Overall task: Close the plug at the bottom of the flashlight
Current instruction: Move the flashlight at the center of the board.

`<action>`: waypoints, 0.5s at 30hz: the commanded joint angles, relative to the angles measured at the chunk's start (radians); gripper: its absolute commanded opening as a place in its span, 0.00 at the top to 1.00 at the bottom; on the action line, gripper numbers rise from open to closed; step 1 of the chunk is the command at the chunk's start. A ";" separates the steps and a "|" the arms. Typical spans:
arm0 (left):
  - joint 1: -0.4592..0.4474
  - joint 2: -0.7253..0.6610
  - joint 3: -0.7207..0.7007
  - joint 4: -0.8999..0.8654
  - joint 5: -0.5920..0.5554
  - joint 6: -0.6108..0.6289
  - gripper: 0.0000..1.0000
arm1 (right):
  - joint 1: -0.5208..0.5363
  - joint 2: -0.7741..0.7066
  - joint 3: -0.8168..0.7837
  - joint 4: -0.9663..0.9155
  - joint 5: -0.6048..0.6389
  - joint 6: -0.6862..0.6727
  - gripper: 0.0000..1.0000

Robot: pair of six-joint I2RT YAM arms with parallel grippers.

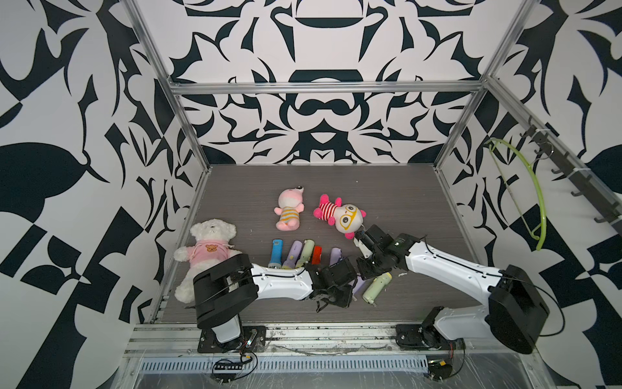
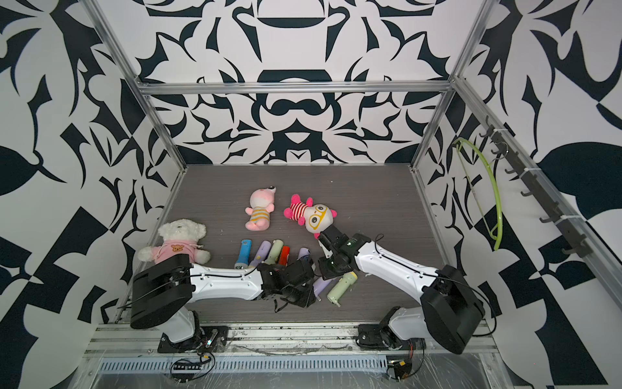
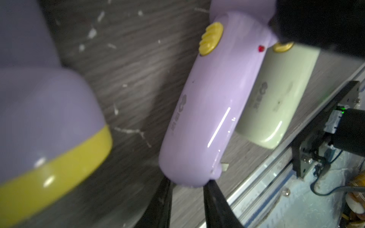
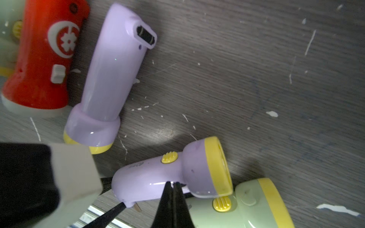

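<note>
At the butt of the flashlight (image 3: 207, 108), the left end effector (image 3: 189, 182) has its jaws drawn nearly together and grasps nothing that I can make out. Its tips rest against the rounded end, one of them just beside the plug (image 3: 225, 165). The right end effector (image 4: 172, 184) is clenched, its tips together and bearing on the purple body just behind the head; it pins the body and does not grip it.

The step in hand looks like the closing itself, and it is not yet done: the plug's prong juts from the side of the butt. The next move calls for a left tip on the prong's outer face, pushing it round its hinge into the body. The right end effector must bear down meanwhile, since the smooth, rounded shell could slide or roll.

The flashlight lies flat on the bench (image 4: 256, 79) near the front edge, between the two arms, with its yellow switch (image 4: 169, 157) facing up. Its long axis runs diagonally, the yellow-rimmed head toward the back and right, the butt toward the front and the left arm. In a top view only a strip of purple (image 2: 319, 286) shows between the arms. A green flashlight (image 4: 246, 201) lies close alongside, apparently touching.
</note>
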 commanded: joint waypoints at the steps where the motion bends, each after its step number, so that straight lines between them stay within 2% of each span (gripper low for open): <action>1: 0.026 0.060 0.074 0.014 0.053 0.059 0.68 | -0.002 -0.008 0.012 0.020 0.056 0.001 1.00; 6: 0.087 0.162 0.176 0.022 0.151 0.109 0.72 | -0.111 -0.039 -0.023 0.027 0.049 -0.009 1.00; 11: 0.152 0.220 0.233 0.028 0.184 0.157 0.72 | -0.235 -0.076 -0.053 0.016 0.029 -0.039 1.00; 15: 0.188 0.255 0.309 0.019 0.208 0.195 0.72 | -0.265 -0.129 -0.055 0.008 0.047 -0.028 1.00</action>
